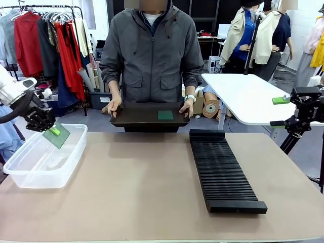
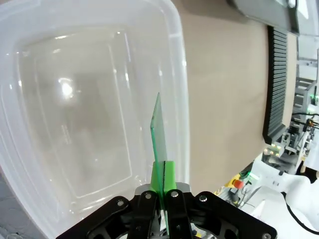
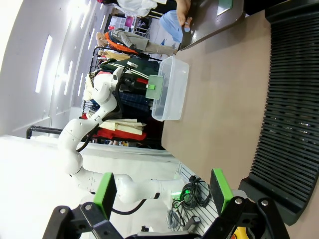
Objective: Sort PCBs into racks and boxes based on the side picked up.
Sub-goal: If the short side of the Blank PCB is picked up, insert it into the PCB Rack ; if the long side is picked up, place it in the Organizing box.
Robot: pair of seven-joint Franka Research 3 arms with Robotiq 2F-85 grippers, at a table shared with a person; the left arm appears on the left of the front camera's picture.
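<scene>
The larger light green PCB [image 1: 56, 135] is pinched by one edge between the left fingers [image 1: 50, 129], whose green pads are closed flat on its two faces. In the left wrist view the board [image 2: 159, 132] rises edge-on from between those fingers [image 2: 162, 174] and stands out past their tips. The left arm [image 1: 15, 93] comes in low from the side, its wrist bent so that the fingers point downward and inward, with the board tilted.

Straight beyond the fingertips is the clear box [image 1: 45, 177], and the board hangs over its near end, with its lower corner about level with the rim [image 2: 179, 74]. I cannot tell whether the board touches the plastic. The box's clear floor shows behind the board.

The right fingers [image 1: 278, 111] are spread wide, with nothing between them, and are held off the far side edge of the tabletop [image 1: 136, 192], well away from the left fingers. In the right wrist view these fingers [image 3: 162, 191] point along the tabletop toward the box [image 3: 172, 99] and the held board [image 3: 155, 83].

Between the two sets of fingers, nearer the right ones, the long black rack [image 1: 223, 172] lies flat on the tabletop.

Across from both sets of fingers, the person holds a shallow black tray [image 1: 136, 120] with a hand [image 1: 114, 107] at each end. The smaller dark green PCB [image 1: 165, 115] lies flat in it.
</scene>
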